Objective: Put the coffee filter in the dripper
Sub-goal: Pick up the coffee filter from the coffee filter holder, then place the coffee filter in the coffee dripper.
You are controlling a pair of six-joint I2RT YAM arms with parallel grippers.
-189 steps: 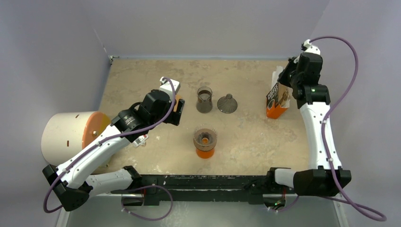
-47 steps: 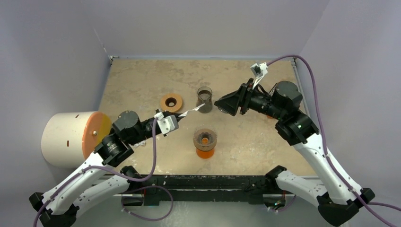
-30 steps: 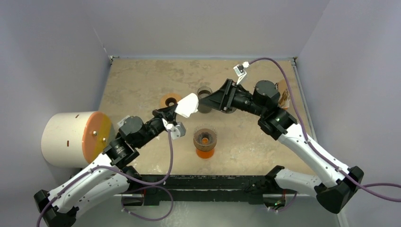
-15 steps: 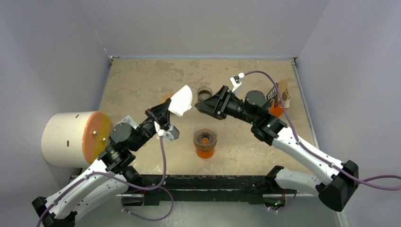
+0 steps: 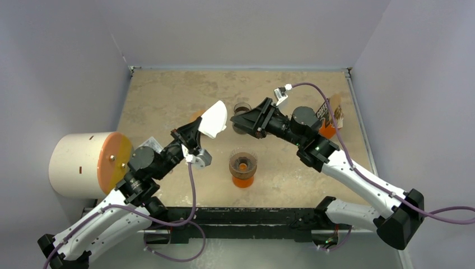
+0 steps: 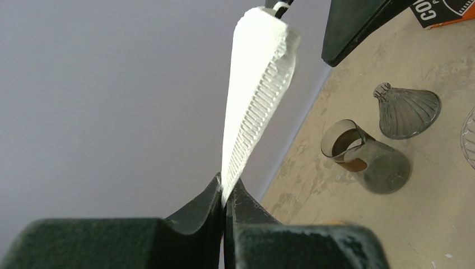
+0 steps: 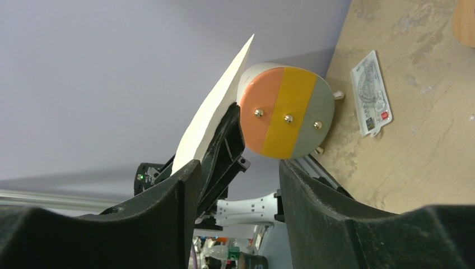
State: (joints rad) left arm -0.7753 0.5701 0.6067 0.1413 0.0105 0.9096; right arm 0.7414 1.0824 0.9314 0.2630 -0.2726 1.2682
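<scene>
Only in the top view is the dripper (image 5: 243,159) seen whole. It is set on an orange vessel (image 5: 243,180) near the front middle of the table (image 5: 168,92). The coffee filter (image 5: 214,119) is held in the air up and to the left of the dripper, clear of it, and is gripped at its lower point by the left gripper (image 5: 195,134). The right gripper (image 5: 237,120) is pointed at the filter from the other side, just beside its edge; whether the two touch cannot be told from above. A grey cup (image 5: 242,106) is half hidden behind that gripper, and a packet (image 5: 330,115) is seen near the right edge.

In the left wrist view the grip is made plain: the left gripper (image 6: 225,193) is clamped tight on the narrow end of the filter (image 6: 257,84). A ribbed grey cone (image 6: 406,109), mouth down beside the cup (image 6: 361,157), is shown here alone, being covered by the right arm from above.

In the right wrist view the right gripper (image 7: 235,168) is seen spread, with nothing between its fingers; the filter (image 7: 215,103) lies outside one of them. A drum (image 7: 285,115) with an orange, yellow and grey face and a card (image 7: 371,92) on the table are also shown.

The filter is folded flat into a fan, white to cream, with a crimped seam down one edge and its wide rim held uppermost
</scene>
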